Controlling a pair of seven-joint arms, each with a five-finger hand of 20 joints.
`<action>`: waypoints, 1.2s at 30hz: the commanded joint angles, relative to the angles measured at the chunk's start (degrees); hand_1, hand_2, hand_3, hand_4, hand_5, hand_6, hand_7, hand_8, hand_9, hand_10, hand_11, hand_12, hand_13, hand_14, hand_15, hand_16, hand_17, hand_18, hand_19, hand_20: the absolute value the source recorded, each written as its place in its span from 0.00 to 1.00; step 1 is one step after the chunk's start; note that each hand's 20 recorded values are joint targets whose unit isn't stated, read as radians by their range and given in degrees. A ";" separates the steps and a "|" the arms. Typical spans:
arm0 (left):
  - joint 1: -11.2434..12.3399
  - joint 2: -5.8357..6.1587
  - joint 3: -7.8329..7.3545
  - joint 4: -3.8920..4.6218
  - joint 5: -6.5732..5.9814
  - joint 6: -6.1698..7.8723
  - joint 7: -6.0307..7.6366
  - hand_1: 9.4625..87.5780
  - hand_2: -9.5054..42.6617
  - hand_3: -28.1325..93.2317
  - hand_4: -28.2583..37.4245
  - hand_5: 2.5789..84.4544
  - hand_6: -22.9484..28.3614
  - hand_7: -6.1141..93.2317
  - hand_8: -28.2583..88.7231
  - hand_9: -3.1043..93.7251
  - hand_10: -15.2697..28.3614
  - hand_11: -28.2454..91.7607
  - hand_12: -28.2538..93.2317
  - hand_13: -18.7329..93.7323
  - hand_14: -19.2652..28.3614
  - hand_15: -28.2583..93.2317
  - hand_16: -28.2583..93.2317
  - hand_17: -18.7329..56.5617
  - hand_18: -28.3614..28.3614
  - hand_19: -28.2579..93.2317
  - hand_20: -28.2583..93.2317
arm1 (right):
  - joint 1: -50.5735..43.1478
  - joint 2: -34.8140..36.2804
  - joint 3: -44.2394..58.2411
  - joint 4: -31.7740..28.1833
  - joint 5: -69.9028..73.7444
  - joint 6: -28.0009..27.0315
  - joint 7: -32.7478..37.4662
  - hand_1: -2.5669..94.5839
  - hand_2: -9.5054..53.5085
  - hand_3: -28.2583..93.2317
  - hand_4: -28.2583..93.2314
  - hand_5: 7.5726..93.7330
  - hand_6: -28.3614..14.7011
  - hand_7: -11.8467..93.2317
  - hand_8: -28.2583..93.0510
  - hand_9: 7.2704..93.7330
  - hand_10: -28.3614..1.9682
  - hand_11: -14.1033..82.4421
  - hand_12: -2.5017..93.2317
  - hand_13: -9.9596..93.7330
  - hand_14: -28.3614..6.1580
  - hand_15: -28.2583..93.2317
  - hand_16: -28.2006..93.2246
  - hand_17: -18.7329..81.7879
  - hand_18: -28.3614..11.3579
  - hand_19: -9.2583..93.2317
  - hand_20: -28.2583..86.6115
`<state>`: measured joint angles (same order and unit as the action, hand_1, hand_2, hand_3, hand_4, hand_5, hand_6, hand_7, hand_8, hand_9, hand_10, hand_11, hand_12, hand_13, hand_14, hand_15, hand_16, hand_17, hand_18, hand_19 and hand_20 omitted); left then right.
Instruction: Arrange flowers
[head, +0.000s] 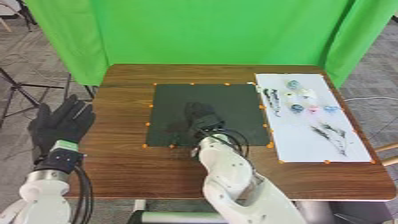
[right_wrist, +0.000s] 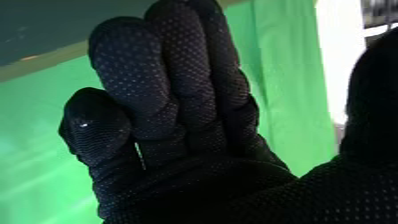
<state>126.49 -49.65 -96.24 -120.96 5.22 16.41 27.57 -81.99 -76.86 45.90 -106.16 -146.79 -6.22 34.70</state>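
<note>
The right hand (head: 203, 116), fingers straight and thumb apart, is over the black mat (head: 171, 120). On the white sheet (head: 300, 154), it should best pinch one leafy sprig (head: 335, 136) low (softly, please), without disturbing the small blossoms (head: 297, 108) lying farther.

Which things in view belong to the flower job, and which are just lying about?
For the job:
- small flowers and leafy sprigs on the white sheet
- dark mat, probably the work area
- right hand, over the mat

Not for the job:
- green curtain
- black stand, left of the table
</note>
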 joint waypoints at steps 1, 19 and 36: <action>2.80 -0.62 -2.06 -1.36 -0.14 -1.94 1.82 0.23 0.51 0.83 0.00 0.54 0.60 0.24 0.15 0.47 0.69 0.46 0.32 0.45 0.74 0.64 0.16 0.21 0.73 0.55 0.31 | -2.96 6.09 6.08 -5.20 -0.19 6.73 0.51 0.18 0.00 0.76 0.01 0.69 0.48 0.47 0.15 0.80 0.37 0.50 0.32 0.82 0.44 0.70 0.48 0.68 0.12 1.00 0.67; 7.17 -0.12 -4.67 -3.34 -2.47 -1.53 7.89 0.22 0.51 0.83 0.00 0.54 0.60 0.24 0.15 0.47 0.69 0.46 0.32 0.45 0.74 0.63 0.16 0.21 0.73 0.55 0.32 | -23.65 21.14 34.69 -12.51 -1.55 8.62 15.14 0.27 0.00 0.82 0.01 0.56 0.35 0.23 0.17 0.54 0.21 0.28 0.19 0.70 0.35 0.72 0.41 0.61 0.08 1.00 0.55; 7.15 -0.13 -4.26 -3.37 -2.53 -1.84 8.01 0.22 0.51 0.83 0.00 0.54 0.60 0.24 0.15 0.47 0.69 0.46 0.32 0.45 0.74 0.63 0.16 0.21 0.73 0.55 0.32 | -29.19 18.76 42.42 -9.93 2.98 0.09 20.39 0.32 0.00 0.83 0.00 0.55 0.28 0.17 0.17 0.52 0.16 0.26 0.18 0.68 0.33 0.73 0.40 0.61 0.06 1.00 0.57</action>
<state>133.52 -49.82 -100.84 -124.03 2.63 15.30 35.56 -110.39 -56.80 87.83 -118.46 -144.92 -5.01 54.25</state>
